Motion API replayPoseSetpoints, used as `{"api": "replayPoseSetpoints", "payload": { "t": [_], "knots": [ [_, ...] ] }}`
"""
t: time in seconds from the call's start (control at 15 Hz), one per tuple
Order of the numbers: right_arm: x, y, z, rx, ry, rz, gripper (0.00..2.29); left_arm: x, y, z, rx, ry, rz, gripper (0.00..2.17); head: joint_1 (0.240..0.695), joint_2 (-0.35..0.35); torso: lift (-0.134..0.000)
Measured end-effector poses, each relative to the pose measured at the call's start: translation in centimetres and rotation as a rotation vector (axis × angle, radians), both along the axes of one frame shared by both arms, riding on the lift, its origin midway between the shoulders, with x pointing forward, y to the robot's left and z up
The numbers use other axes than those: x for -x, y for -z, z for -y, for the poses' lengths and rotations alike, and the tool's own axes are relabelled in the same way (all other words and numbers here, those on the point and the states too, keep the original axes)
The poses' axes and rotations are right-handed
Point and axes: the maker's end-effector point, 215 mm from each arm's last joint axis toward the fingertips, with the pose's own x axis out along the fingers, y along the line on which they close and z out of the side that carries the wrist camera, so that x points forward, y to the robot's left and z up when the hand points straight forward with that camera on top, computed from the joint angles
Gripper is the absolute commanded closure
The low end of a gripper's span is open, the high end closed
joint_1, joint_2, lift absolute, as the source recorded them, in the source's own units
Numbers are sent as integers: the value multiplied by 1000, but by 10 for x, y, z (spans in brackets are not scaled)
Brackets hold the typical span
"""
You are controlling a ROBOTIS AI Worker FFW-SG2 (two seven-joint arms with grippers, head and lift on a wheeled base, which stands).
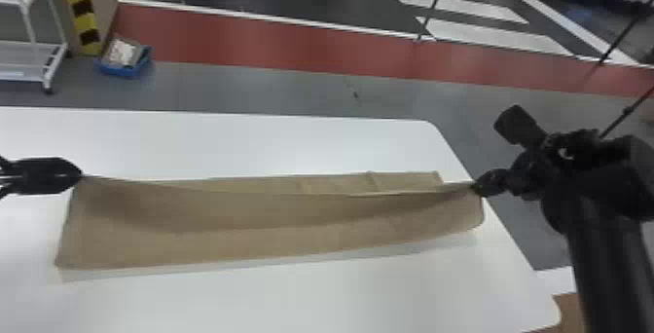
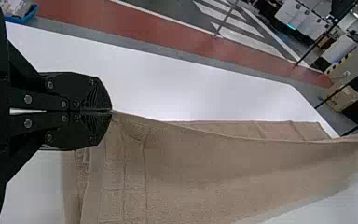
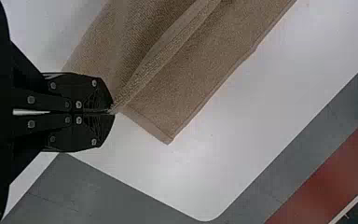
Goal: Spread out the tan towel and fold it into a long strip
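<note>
Head view: left gripper, partly cut off, and right gripper pinch the tan towel, stretched to the table's right edge. Left wrist view: bands cross fuzzy cloth. Right wrist view: closed fingertips hide the gripped hem.

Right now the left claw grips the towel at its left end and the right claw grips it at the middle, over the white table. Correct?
Not the middle: the head view shows the right claw gripping the towel at its right end. The rest holds.
</note>
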Motion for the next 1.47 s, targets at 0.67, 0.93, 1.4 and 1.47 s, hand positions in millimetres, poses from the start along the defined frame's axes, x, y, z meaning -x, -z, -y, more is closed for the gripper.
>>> {"api": "replayPoseSetpoints", "payload": {
  "t": [0.67, 0.93, 1.4, 1.47],
  "knots": [
    [-25, 5, -16, -62, 54, -27, -1, -25, 5, -8, 40, -94, 44, -2, 695, -273, -118],
    [-33, 6, 11, -18, 215, 59, 53, -20, 5, -13, 84, -133, 73, 26, 695, -291, -118],
    [-2, -9, 14, -196, 537, 290, 80, 4, -61, -64, 412, -287, 222, 26, 695, -279, -118],
    [15, -3, -4, -243, 584, 315, 80, 10, -71, -74, 508, -346, 238, 26, 695, -243, -118]
  ]
}}
